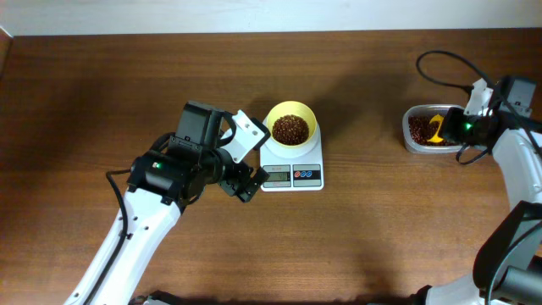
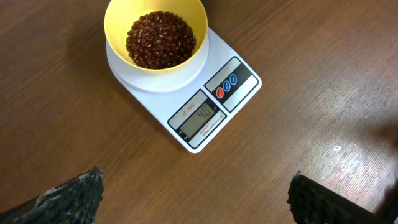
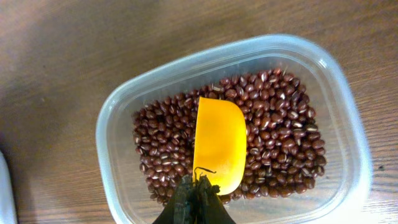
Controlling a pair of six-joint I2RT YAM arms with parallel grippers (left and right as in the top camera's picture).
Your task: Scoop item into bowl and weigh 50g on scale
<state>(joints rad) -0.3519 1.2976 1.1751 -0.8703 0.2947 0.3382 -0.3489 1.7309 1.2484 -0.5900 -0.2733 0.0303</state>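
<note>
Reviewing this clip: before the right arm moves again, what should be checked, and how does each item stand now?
1. The bowl sits squarely on the scale: ok.
2. The beans are in the bowl, with none spilled beside it: ok.
3. The display reads 50 g: not ok; it reads about 40.
4. The right gripper is shut on the scoop: ok.
5. The scoop is loaded: not ok; its visible yellow face is bare as it lies on the beans in the tub.
6. The left gripper is open and clear of the scale: ok.
</note>
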